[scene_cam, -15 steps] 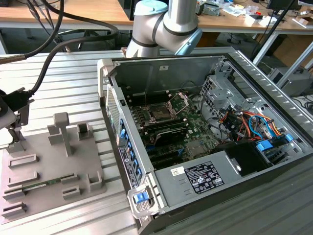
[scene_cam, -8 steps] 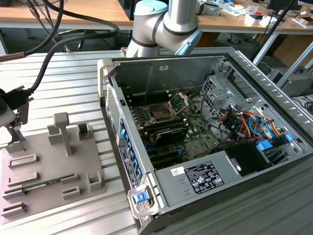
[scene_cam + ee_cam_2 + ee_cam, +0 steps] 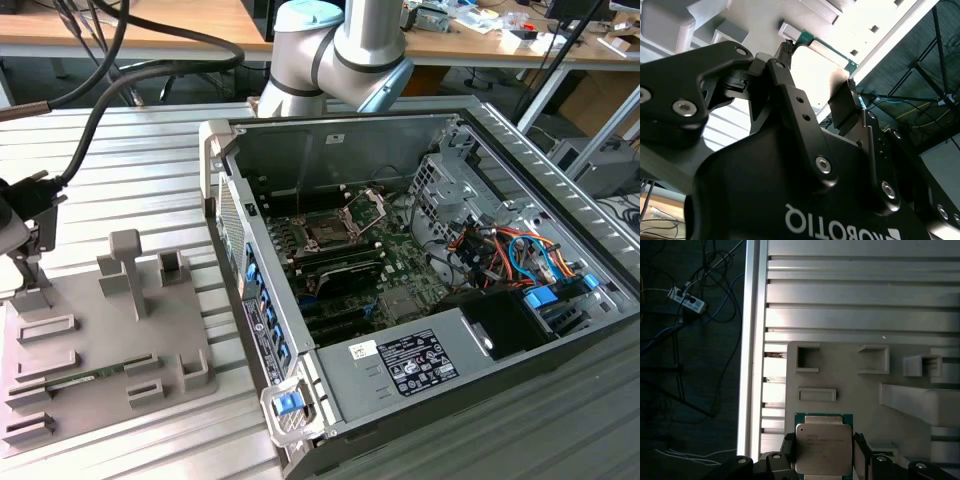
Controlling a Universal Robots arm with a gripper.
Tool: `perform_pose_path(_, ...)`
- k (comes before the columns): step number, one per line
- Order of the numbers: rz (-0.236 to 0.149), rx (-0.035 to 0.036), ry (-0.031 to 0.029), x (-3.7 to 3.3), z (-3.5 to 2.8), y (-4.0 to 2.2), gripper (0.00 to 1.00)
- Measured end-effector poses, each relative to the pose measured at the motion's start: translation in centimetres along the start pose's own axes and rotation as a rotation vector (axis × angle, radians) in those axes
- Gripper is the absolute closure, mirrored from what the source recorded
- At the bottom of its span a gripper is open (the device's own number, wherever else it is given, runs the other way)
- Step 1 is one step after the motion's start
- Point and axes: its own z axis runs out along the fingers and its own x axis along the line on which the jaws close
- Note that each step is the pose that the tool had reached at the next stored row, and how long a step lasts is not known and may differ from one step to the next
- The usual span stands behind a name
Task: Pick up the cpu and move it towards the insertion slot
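Note:
The cpu (image 3: 822, 449), a small square chip with a silvery top on a green board, sits between my gripper's (image 3: 823, 441) black fingers, over the back left corner of the grey plastic tray (image 3: 850, 385). In the second wrist view both fingertips (image 3: 786, 47) press on opposite edges of the cpu (image 3: 815, 65), so the gripper is shut on it. In the exterior view my gripper (image 3: 25, 265) is at the far left, above the tray's (image 3: 90, 340) back corner. The insertion slot (image 3: 327, 234), a dark square with its metal frame hinged open, lies inside the open computer case.
The open computer case (image 3: 420, 250) fills the exterior view's right, with high metal walls, memory slots and coloured cables. Upright grey posts (image 3: 128, 265) rise from the tray. The ribbed metal table (image 3: 130, 170) ends close beside the tray, with cables on the floor beyond (image 3: 690, 300).

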Motion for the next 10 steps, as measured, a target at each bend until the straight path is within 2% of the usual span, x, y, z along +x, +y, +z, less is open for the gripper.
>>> perform_pose_path(10, 0.000, 0.0001, 0.0001, 0.00, -0.56, 0.02, 0.45)
